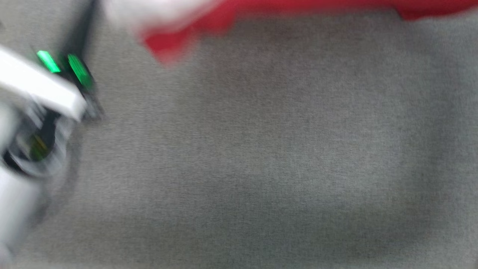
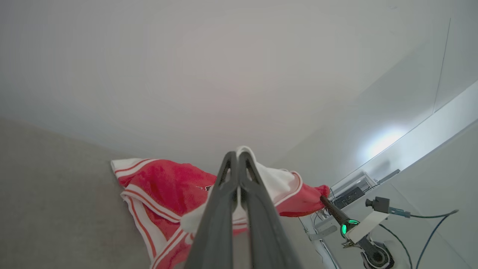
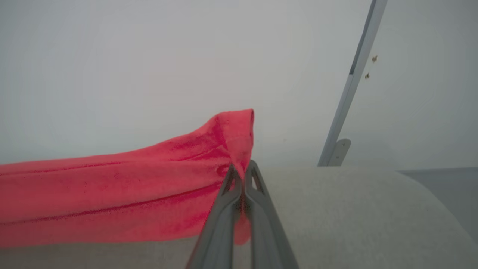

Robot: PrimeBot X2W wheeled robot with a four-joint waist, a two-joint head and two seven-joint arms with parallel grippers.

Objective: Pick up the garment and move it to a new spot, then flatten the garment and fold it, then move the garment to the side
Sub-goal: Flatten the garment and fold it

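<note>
Grey fabric covers the bench point(image 1: 261, 149), where the garment point(image 2: 164, 183) stretches lengthwise along the far edge, drawn out between two hands; the left hand point(image 2: 237, 158) is pinched tight on its white sleeve, the right hand point(image 3: 243, 170) clamped on a red corner

The left gripper point(image 2: 237, 154) is pressed closed on the garment point(image 2: 160, 183); the right gripper point(image 3: 242, 165) is likewise clamped on it

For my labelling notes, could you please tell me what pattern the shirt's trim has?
Red-and-white stripes edge the shirt; the trim shows best in the left wrist view.
</note>
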